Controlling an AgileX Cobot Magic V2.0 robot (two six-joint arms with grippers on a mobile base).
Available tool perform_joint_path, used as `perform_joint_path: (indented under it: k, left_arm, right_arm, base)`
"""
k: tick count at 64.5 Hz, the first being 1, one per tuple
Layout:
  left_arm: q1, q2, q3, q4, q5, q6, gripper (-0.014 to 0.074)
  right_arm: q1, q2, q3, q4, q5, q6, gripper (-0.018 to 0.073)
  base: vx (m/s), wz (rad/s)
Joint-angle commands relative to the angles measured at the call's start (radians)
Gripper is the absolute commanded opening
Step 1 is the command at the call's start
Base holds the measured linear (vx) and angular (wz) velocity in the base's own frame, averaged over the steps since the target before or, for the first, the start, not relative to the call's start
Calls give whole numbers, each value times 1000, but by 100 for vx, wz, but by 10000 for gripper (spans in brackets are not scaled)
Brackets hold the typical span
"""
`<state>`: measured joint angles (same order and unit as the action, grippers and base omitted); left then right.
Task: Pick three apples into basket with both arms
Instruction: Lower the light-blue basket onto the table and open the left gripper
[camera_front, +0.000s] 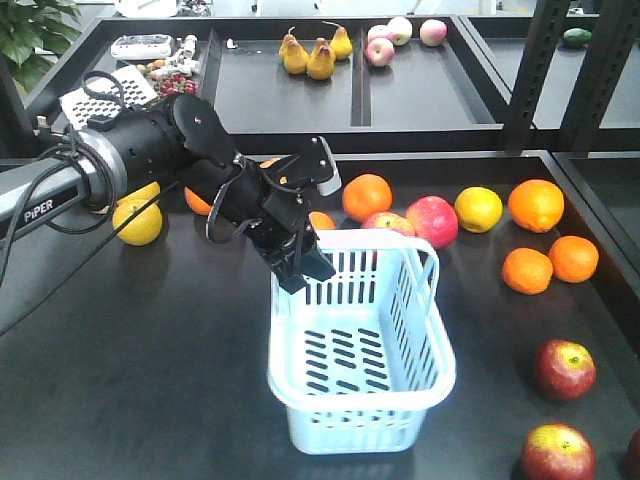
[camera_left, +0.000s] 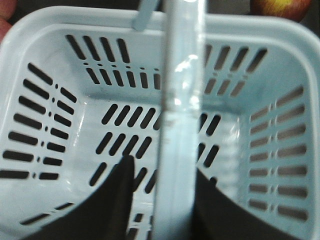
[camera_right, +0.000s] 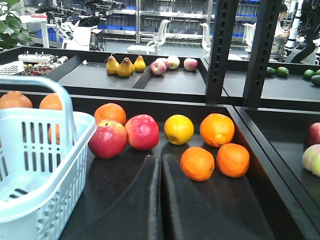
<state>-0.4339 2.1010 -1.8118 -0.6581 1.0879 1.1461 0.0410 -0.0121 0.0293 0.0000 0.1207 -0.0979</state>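
The left fingers (camera_left: 112, 205) sit open around the handle (camera_left: 175, 125) of the basket (camera_front: 425, 345) by the front edge of the desk (camera_front: 120, 400), the right fingers (camera_right: 142, 200) are closed and empty, and the apples (camera_front: 563, 369) lie at its front right corner.

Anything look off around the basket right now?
Yes. The left gripper straddles the hoop handle of the basket, not an apple. The basket is empty, and the dark red apples lie outside it, off to its right.
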Motion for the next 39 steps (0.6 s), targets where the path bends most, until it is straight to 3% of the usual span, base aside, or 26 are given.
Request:
perform_joint_path:
  k: [1, 11, 17, 27, 39]
  left_arm:
    - [-2, -70, -29, -45, -32, -57, 364]
    - [-2, -100, -29, -43, -33, -108, 511]
    - [-2, -135, -30, -44, -20, -118, 545]
    - [-2, -220, -30, -29, 18, -230, 533]
    - [-2, -348, -29, 122, 163, -424, 438]
  right_arm:
    - [0, -13, 13, 0, -78, -6, -4]
    - [0, -13, 13, 0, -78, -6, -4]
    - [0, -13, 13, 0, -78, -6, -4]
    - [0, -13, 13, 0, -78, -6, -4]
    - [0, -13, 13, 0, -78, -6, -4]
  base:
    - [0, 0]
    - [0, 0]
    - [0, 0]
    - [0, 0]
    - [0, 0]
